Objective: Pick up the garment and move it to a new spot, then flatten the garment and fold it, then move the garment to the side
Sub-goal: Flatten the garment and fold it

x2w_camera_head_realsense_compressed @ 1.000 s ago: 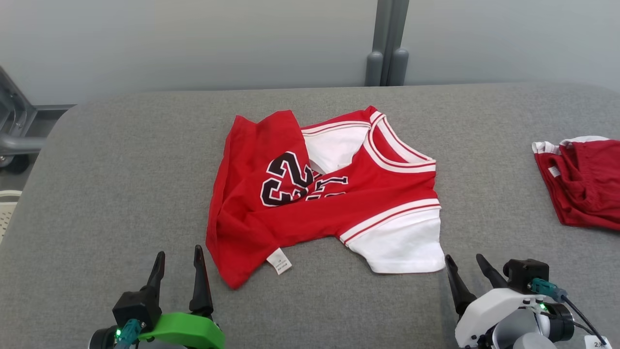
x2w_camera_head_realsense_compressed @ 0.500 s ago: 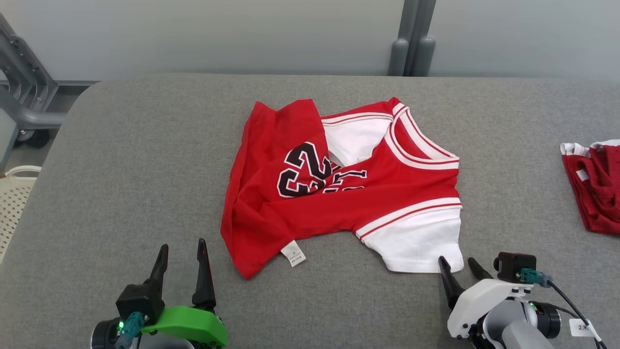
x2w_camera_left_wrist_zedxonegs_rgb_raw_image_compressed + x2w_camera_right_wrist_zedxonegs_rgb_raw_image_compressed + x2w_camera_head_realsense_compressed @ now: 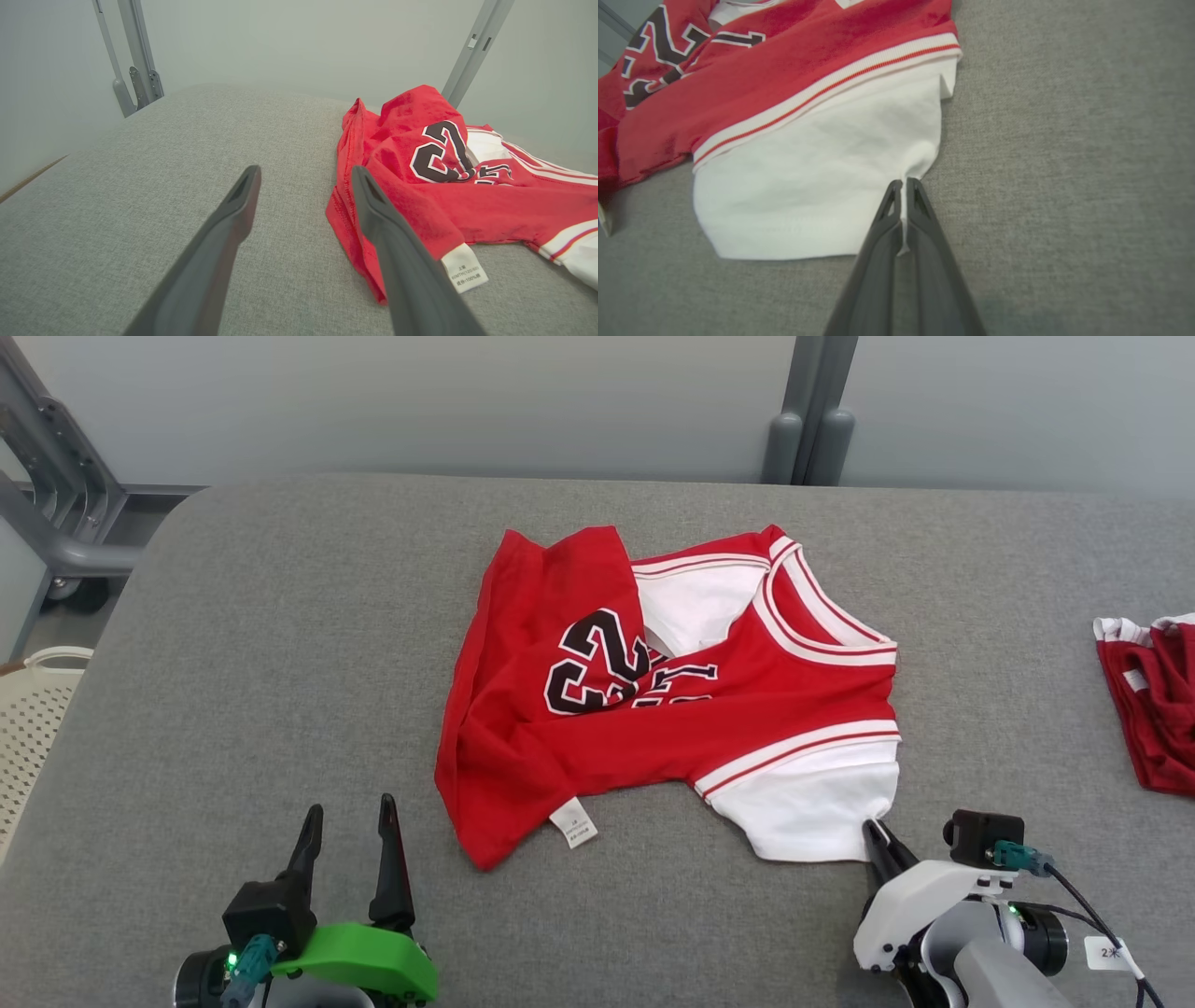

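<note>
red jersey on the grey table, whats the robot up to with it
The robot's right gripper is shut on the near right corner of the white sleeve of the red and white number 23 jersey, which lies crumpled on the grey fabric-covered table, not yet lifted. The left gripper hovers open beside the jersey's near left hem, touching nothing. A second red garment lies at the table's right edge.

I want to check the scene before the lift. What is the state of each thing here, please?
jersey: crumpled, partly folded over itself, lying on the table
right hand: shut on the jersey's white corner
left hand: open, empty, beside the jersey
red garment: bunched at the table's right side, untouched
</note>
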### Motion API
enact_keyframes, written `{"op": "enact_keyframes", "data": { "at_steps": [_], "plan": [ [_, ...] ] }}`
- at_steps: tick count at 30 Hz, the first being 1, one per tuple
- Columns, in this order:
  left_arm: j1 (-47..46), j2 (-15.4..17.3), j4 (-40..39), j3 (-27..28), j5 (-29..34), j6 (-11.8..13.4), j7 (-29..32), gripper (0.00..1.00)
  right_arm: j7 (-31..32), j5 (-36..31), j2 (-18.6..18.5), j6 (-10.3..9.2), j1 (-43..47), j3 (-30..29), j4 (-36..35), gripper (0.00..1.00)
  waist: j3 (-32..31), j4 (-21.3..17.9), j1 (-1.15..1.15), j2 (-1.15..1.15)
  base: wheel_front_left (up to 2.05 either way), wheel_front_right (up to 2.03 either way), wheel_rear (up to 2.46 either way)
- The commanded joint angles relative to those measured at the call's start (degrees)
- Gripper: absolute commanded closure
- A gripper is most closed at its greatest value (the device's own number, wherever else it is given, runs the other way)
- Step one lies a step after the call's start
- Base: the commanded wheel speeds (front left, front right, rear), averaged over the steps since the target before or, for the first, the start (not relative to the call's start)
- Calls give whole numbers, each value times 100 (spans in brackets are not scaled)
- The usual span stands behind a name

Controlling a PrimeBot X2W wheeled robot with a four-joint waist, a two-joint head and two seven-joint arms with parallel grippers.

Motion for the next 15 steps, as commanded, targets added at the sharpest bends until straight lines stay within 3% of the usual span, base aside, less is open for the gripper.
{"op": "enact_keyframes", "data": {
  "at_steps": [1,8,15],
  "plan": [
    [-78,-17,-1,37,33,-18,-14,0,-127,-14,-20,0,-90,-70,83,100,-7,-22,0,0,0,0,0],
    [-34,-30,-11,-21,-22,-92,-14,0,-408,45,-19,-1,-185,-359,-178,100,-36,-133,0,0,0,0,0],
    [25,-54,9,-133,-136,-116,-14,0,-480,-223,-15,-1,251,-952,-1145,100,-57,-301,0,0,0,0,0]
  ]
}}
